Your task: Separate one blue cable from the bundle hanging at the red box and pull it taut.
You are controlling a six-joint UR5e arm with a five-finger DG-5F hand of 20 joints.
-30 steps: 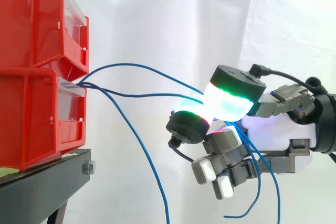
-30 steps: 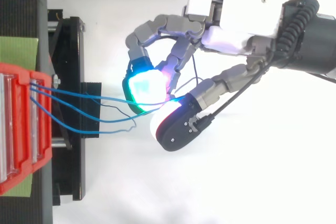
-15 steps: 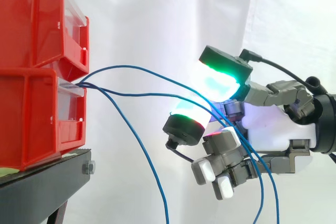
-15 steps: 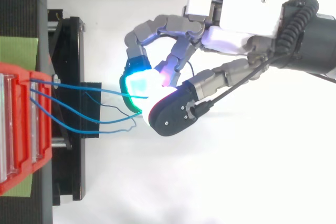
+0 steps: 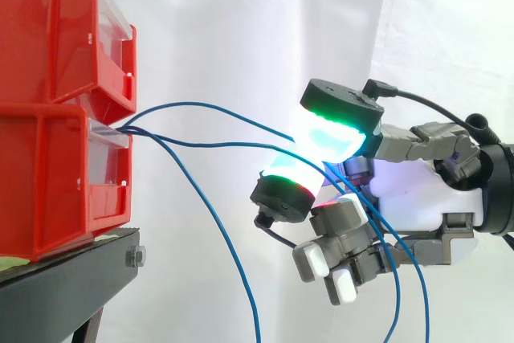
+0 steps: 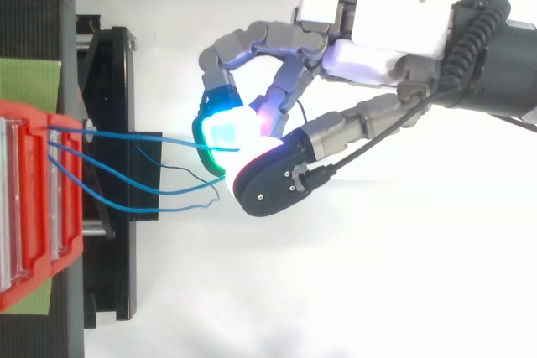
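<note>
Three thin blue cables come out of the lower red box (image 5: 48, 174) and run right toward my hand (image 5: 426, 198). The top blue cable (image 5: 209, 104) arcs over and ends between two glowing pads, a green-lit one (image 5: 337, 128) above and a red-rimmed one (image 5: 285, 186) below, which press together on it. A second cable (image 5: 217, 145) runs just under it and passes in front of the pads. The third cable (image 5: 221, 234) droops down apart from them. From above, the hand (image 6: 377, 48) curls over the cables (image 6: 134, 142).
A second red box (image 5: 56, 30) is stacked on the lower one, both on a black stand (image 5: 64, 279). The stand's frame (image 6: 109, 81) juts toward the hand. A white curtain hangs behind everything.
One second ago the two pads were pinched together. Half a second ago they were still together. Now they are still closed on the cable, with the lower pad slightly nearer the box.
</note>
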